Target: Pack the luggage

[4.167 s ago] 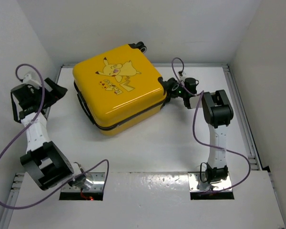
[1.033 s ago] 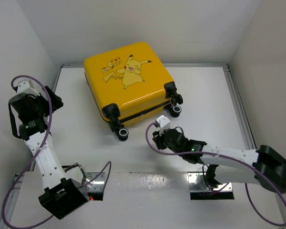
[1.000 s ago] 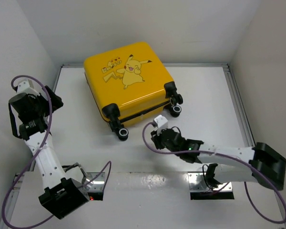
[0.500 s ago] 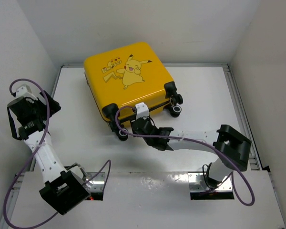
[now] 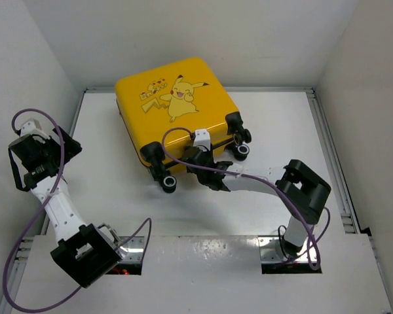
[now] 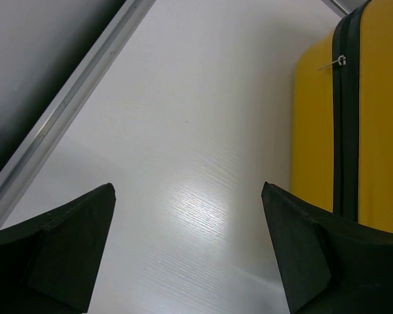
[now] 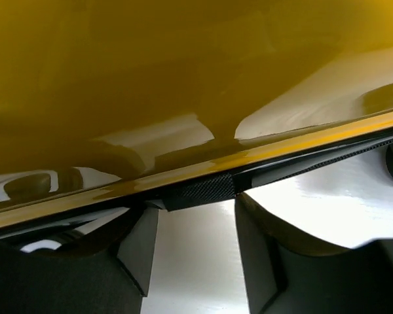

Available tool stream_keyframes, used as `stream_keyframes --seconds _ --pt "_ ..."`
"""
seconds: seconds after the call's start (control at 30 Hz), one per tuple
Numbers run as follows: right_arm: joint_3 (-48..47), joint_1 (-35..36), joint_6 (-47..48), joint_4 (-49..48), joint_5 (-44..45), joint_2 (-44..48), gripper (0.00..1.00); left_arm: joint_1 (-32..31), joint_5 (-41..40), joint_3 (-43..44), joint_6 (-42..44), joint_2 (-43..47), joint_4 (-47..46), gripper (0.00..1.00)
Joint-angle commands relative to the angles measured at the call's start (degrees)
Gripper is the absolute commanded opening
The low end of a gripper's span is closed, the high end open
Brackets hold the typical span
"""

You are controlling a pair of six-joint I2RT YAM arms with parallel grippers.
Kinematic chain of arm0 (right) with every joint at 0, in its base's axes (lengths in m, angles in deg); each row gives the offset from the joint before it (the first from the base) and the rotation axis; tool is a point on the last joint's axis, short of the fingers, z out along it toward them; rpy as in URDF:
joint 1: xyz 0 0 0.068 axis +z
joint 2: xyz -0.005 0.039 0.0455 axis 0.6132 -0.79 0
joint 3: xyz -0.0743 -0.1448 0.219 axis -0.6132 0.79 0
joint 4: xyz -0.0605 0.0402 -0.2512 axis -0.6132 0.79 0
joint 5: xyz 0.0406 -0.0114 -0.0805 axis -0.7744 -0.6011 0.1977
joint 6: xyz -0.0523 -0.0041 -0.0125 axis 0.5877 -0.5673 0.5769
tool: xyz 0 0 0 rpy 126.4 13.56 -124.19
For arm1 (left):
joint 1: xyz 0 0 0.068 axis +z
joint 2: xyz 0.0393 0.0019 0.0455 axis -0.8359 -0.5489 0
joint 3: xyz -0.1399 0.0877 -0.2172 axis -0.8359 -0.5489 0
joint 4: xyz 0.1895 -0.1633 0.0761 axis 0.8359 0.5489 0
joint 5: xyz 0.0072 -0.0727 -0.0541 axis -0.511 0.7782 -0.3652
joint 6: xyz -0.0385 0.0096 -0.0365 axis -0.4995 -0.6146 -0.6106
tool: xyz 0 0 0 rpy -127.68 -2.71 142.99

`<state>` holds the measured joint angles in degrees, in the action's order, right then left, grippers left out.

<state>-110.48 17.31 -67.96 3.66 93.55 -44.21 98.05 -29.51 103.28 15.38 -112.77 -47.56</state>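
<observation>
The luggage point(image 5: 177, 124) is a yellow hard-shell suitcase lying shut and flat at the back of the table, cartoon side up, wheels point(image 5: 168, 183) toward me. My right gripper point(image 5: 192, 159) is at its near side between the wheels, low by the black zipper seam point(image 7: 301, 163). In the right wrist view the right gripper point(image 7: 193, 206) has its jaws apart, fingertips at a black textured tab point(image 7: 200, 190) on the seam, bare table showing between them. My left gripper point(image 5: 64, 145) hangs wide open over the table's left side. In its wrist view the left gripper point(image 6: 187, 196) holds nothing, and the luggage point(image 6: 380, 131) lies to its right.
White walls close in the table on the left, back and right. A metal rail point(image 6: 65, 111) runs along the left edge. A small zipper pull point(image 6: 334, 62) sticks out of the seam on the suitcase's left side. Purple cables loop from both arms.
The right arm swung from the near middle of the table up to the suitcase's wheel side, its jaws widening slightly. The left arm shifted a little. Earlier the suitcase was turned round.
</observation>
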Motion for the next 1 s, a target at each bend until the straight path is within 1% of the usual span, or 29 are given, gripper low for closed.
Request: stream_keyframes --seconds 0.0,0.03,0.07,0.13,0.17,0.3,0.47,0.5,0.53,0.57,0.6,0.63,0.67,0.73,0.77,0.8,0.83,0.87,0.93,0.97 --pt "-1.7 -2.5 0.8 -4.2 3.8 0.9 0.49 0.7 1.0 -0.5 0.0 0.0 -2.9 1.0" --pt "-1.2 -3.2 1.1 -3.9 3.9 1.5 0.49 0.7 1.0 -0.5 0.0 0.0 -2.9 1.0" --pt "0.3 -4.1 1.1 -3.5 4.0 3.1 0.46 0.7 1.0 -0.5 0.0 0.0 -2.9 1.0" --pt "4.5 -5.4 1.0 -2.0 3.5 5.8 0.45 0.7 1.0 -1.0 0.5 -0.5 -2.9 1.0" --pt "5.7 -6.3 1.2 -1.9 2.9 9.2 0.43 0.7 1.0 -1.0 0.5 -0.5 -3.5 1.0" --pt "14.3 -6.7 2.6 -2.2 1.0 16.0 0.42 0.7 2.0 -1.5 0.5 -0.5 -3.5 1.0" --pt "18.6 -6.5 6.8 -4.2 -3.2 19.8 0.38 0.7 3.2 -1.5 1.2 0.0 -4.0 1.0" --pt "19.6 -6.6 7.4 -4.7 -6.5 20.8 0.36 0.7 3.8 -2.1 1.9 0.9 -4.0 1.0" --pt "20.7 -6.6 9.8 -6.8 -7.7 21.1 0.35 0.7 3.8 -2.2 1.9 1.5 -4.7 1.0" --pt "22.1 -6.4 10.7 -7.8 -11.2 21.8 0.35 0.7 4.5 -2.2 2.4 1.5 -4.7 1.0" --pt "22.9 -6.4 11.4 -8.8 -12.8 22.9 0.34 0.7 5.3 -2.8 3.2 2.3 -4.7 1.0" --pt "25.1 -6.4 14.8 -12.4 -15.8 23.2 0.34 0.7 5.3 -2.8 3.2 2.8 -4.7 1.0" --pt "25.7 -5.9 16.0 -13.6 -16.8 23.5 0.34 0.7 5.8 -2.8 4.1 2.8 -4.7 1.0" --pt "27.3 -5.5 18.2 -16.9 -20.9 24.4 0.42 0.7 5.8 -3.3 4.8 3.4 -4.7 1.0" --pt "27.7 -5.6 18.4 -18.7 -21.8 24.3 0.43 0.7 6.6 -3.3 4.8 3.9 -4.1 1.0" --pt "28.0 -5.8 18.6 -19.5 -25.8 24.5 0.47 0.7 6.6 -3.3 4.8 3.9 -4.1 1.0" --pt "28.1 -6.2 18.7 -20.5 -26.6 24.2 0.5 0.7 6.6 -3.3 4.8 3.9 -4.1 1.0" --pt "28.3 -6.2 19.0 -21.9 -27.0 24.0 0.52 0.7 6.6 -3.3 4.8 3.9 -3.6 1.0" --pt "27.4 -5.8 17.7 -22.1 -23.5 22.3 0.57 0.7 6.6 -3.3 4.3 4.4 -3.5 1.0" --pt "26.3 -5.5 15.9 -22.0 -22.1 21.6 0.57 0.7 6.6 -3.3 3.7 4.4 -3.5 1.0"
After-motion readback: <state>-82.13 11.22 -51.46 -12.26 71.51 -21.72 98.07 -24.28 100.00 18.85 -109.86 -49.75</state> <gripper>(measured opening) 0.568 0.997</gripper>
